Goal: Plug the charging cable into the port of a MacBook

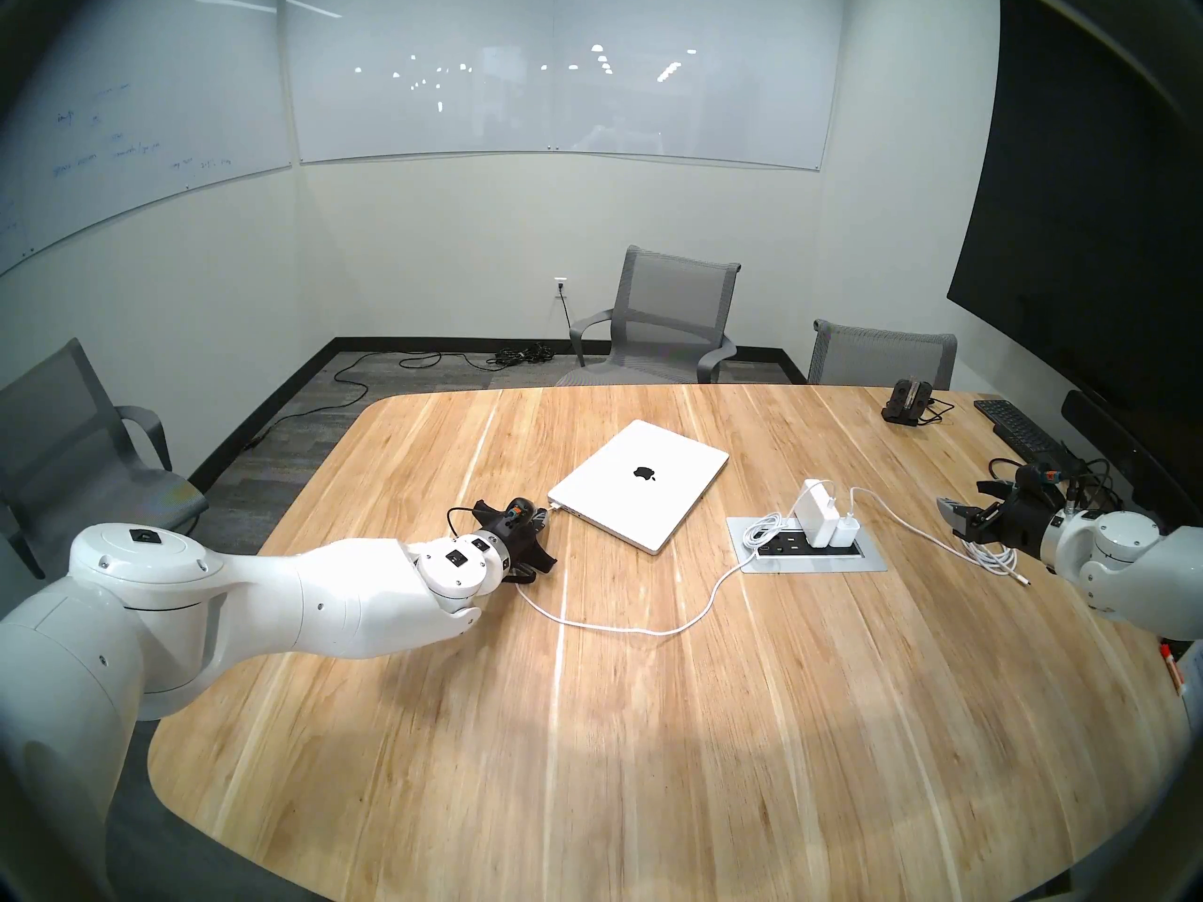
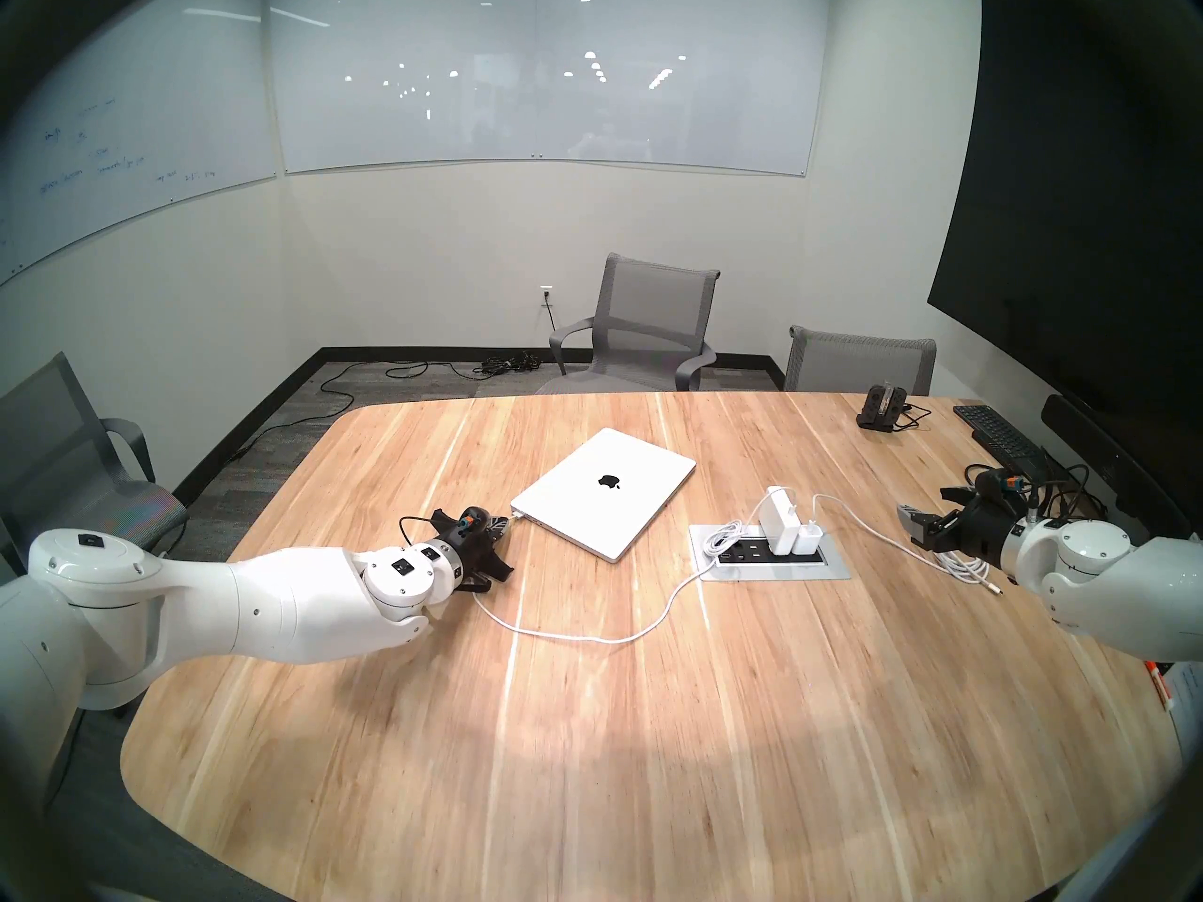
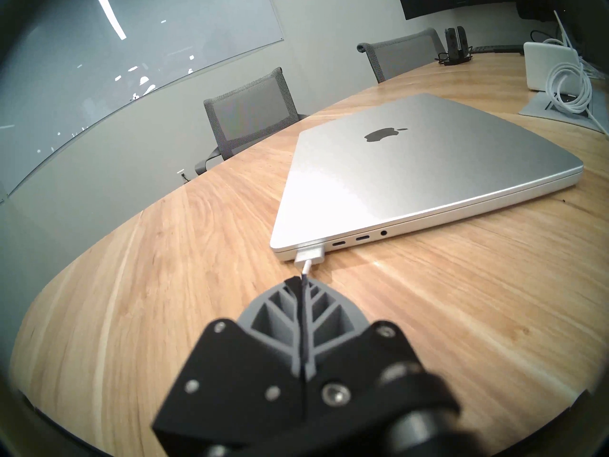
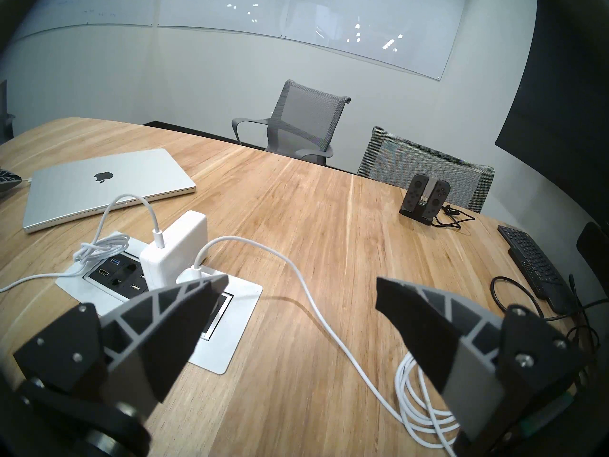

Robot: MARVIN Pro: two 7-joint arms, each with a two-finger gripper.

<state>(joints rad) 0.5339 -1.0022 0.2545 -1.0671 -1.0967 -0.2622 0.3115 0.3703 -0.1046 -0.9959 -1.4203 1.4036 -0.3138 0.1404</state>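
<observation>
The silver MacBook (image 1: 641,484) lies closed on the wooden table, apple logo up. The white charging cable (image 1: 618,630) runs from the larger power brick (image 1: 814,513) across the table to the laptop's near left corner. In the left wrist view its flat silver-white connector (image 3: 309,254) sits against the laptop's side edge and covers the port. My left gripper (image 3: 302,281) is shut on the cable just behind the connector. My right gripper (image 4: 296,291) is open and empty, above the table at the far right.
A metal power panel (image 1: 866,565) set in the table holds the brick and a smaller white charger (image 1: 846,531). That charger's cable lies coiled (image 4: 425,410) under my right gripper. A black keyboard (image 1: 1015,425) and a controller dock (image 1: 908,401) stand at the back right. Grey chairs surround the table.
</observation>
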